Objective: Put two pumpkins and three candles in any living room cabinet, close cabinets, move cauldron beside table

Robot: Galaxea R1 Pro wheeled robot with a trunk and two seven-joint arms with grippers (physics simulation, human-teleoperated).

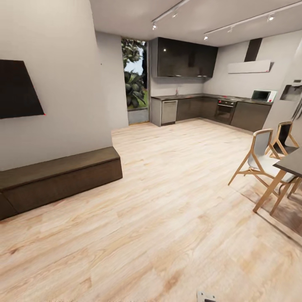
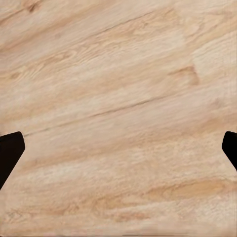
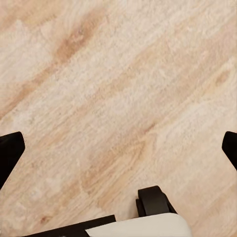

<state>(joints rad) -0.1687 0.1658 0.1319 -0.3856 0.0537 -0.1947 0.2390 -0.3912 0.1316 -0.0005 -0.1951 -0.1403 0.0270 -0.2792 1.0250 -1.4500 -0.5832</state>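
The cabinet, a long low dark brown unit, stands against the left wall with its front flush and nothing on its flat top. My left gripper hangs open over bare wood floor, its dark fingertips far apart with nothing between them. My right gripper is open in the same way above the floor, close to a black wheel of my own base. The pumpkins, candles, cauldron and table are out of view.
A dark wall screen hangs above the cabinet. A tall dark dining table with wooden chairs stands at the right. Grey kitchen cupboards line the far wall beside a tall window. Wide wood floor lies between.
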